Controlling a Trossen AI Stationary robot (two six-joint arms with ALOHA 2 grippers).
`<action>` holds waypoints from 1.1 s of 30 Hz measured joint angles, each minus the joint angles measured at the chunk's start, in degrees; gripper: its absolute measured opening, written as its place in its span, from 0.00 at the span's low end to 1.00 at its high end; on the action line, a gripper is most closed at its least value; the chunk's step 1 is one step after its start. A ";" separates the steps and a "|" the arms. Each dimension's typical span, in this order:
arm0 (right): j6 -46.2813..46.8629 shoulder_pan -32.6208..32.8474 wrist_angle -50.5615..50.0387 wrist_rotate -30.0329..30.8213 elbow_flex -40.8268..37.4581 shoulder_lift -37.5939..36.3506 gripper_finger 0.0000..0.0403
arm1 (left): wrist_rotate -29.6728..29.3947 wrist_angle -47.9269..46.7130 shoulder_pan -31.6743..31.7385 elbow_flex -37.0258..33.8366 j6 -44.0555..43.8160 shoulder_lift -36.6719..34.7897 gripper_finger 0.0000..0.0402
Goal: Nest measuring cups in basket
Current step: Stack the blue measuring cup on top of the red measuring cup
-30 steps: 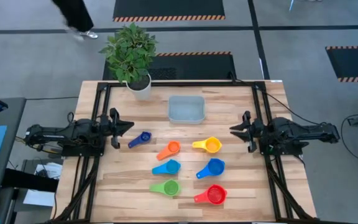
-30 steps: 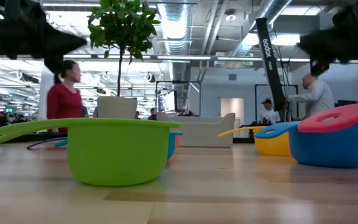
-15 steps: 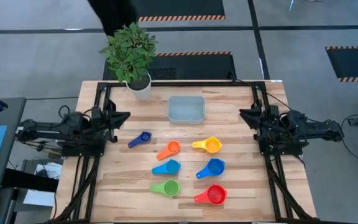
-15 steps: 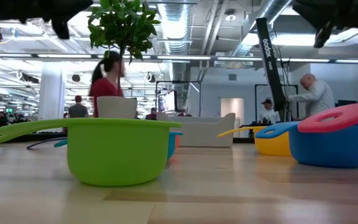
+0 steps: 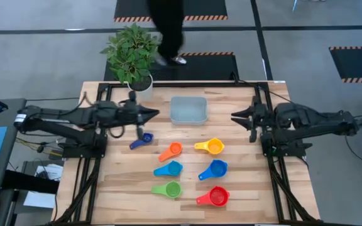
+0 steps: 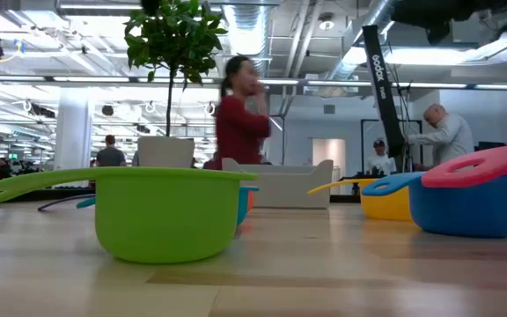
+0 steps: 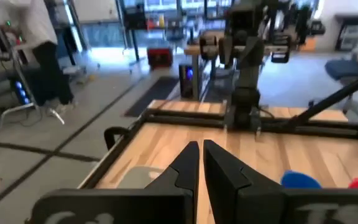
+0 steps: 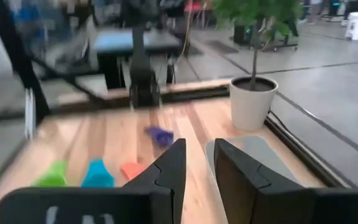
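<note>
Seven measuring cups lie on the table, bowls up: dark blue [image 5: 144,139], orange [image 5: 173,150], yellow [image 5: 212,147], light blue [image 5: 170,169], blue [image 5: 215,169], green [image 5: 169,188], red [image 5: 216,197]. The pale translucent basket [image 5: 188,110] stands beyond them, toward the far edge. My left gripper [image 5: 154,113] hangs shut in the air, left of the basket and above the dark blue cup. My right gripper [image 5: 234,117] hovers right of the basket, its fingers a narrow gap apart [image 8: 196,152]. Neither touches anything.
A white plant pot [image 5: 141,88] with a leafy plant stands at the far left corner of the table. A person [image 5: 167,31] walks past behind the far edge. In the low view the green cup [image 6: 165,211] is nearest, with the blue cup [image 6: 465,207] to its right.
My left arm has reached from the table's left edge toward the middle, its gripper now close to the basket's left side. My right gripper rose, then came a little toward the basket. A person has walked across behind the table. The cups and basket have stayed put.
</note>
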 joint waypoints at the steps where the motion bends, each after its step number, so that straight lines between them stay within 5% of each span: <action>1: -1.02 0.00 -0.20 -0.73 1.09 0.81 0.27 | 0.01 -0.24 0.00 1.89 0.01 2.20 0.03; 11: 4.00 0.18 -3.82 -2.64 5.46 2.93 0.27 | 9.18 -1.40 0.00 15.16 2.09 17.92 0.03; 19: 18.77 4.37 -6.58 -9.84 5.51 7.94 0.27 | 26.16 -5.77 5.23 19.08 -2.87 21.17 0.07; 25: 23.88 7.26 -10.35 -12.48 5.51 14.85 0.29 | 26.37 -10.01 8.56 18.32 -13.04 21.35 0.24; 33: 23.85 9.30 -20.67 -15.51 5.48 20.76 0.41 | 22.70 -7.19 3.44 18.68 -14.00 28.51 0.41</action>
